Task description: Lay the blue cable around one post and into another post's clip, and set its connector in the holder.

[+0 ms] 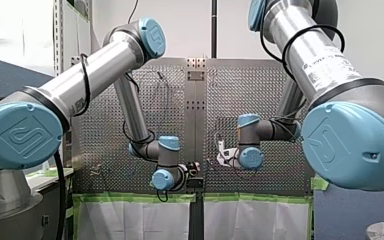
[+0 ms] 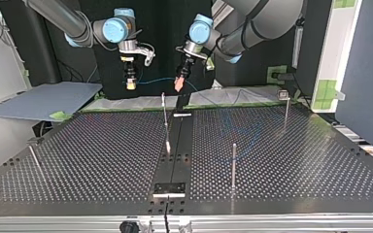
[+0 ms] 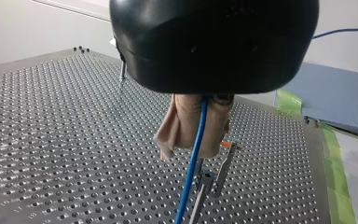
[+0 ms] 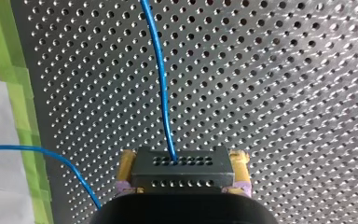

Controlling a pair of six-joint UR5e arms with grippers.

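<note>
In the left wrist view my left gripper [image 3: 193, 150] has its beige pads [image 3: 179, 126] shut on the blue cable [image 3: 192, 168], which hangs down past a thin post [image 3: 209, 183] just ahead. My right gripper [image 4: 182, 159] holds the black connector [image 4: 182, 175] between its yellow pads [image 4: 127, 163], and the cable [image 4: 162, 93] leaves the connector's face. In the top view both grippers hover above the table's far edge, my right gripper [image 2: 131, 85] at the left and my left gripper [image 2: 178, 85] at the right, with the cable [image 2: 154, 79] strung between them.
Thin posts stand on the perforated table [image 2: 87, 145]: one at the middle [image 2: 165, 114], one nearer the front [image 2: 233, 165], one at the far right [image 2: 286, 109] and a leaning one at the left [image 2: 34, 158]. A black block [image 2: 170, 188] sits at the front centre. Green tape [image 4: 16, 93] lines the edge.
</note>
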